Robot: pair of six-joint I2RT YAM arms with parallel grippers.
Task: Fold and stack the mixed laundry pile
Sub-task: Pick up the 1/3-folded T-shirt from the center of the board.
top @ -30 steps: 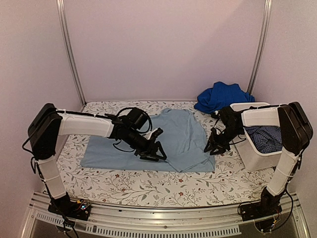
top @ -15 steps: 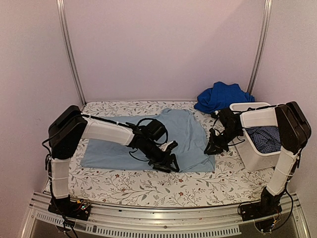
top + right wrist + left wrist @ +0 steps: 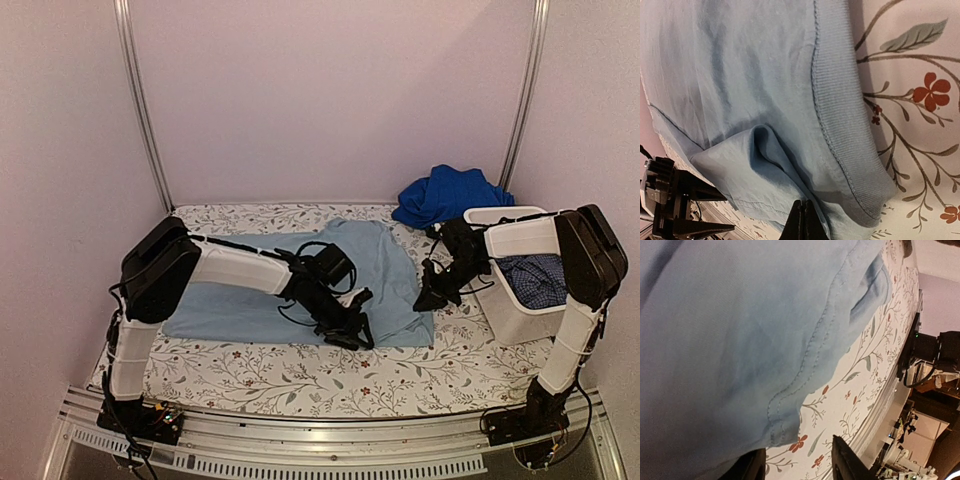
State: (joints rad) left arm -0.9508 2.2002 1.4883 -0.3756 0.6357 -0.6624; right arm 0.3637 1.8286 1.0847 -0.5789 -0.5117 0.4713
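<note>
Left arm (image 3: 230,268) reaches low across the worktop toward the middle. The left claw (image 3: 352,330) is at the near edge of the pale blue shirt (image 3: 370,265). In the left wrist view its two fingers (image 3: 847,462) stand apart. The stitched hem corner of the shirt sits just ahead of the gap, with the flowered cover (image 3: 300,375) showing between them. Nothing is clamped there.

The pale blue shirt lies spread mostly flat on the worktop centre. It runs from the left side to near the tub, and its far end is bunched a little.

The right claw (image 3: 425,298) is down at the shirt's right edge. In the right wrist view the fingers are together, meeting in a point on a raised fold of the pale blue cloth. The fold is beside the ribbed hem and the cloth puckers up into the tips, so it reads as pinched on the shirt.

A royal blue garment (image 3: 450,195) lies crumpled in a heap at the far right, just behind the tub.

The white tub (image 3: 515,315) stands on the right of the worktop, beside the right arm (image 3: 575,300). A dark blue checked cloth (image 3: 535,272) lies inside it. No black-and-white plaid piece can be made out.
</note>
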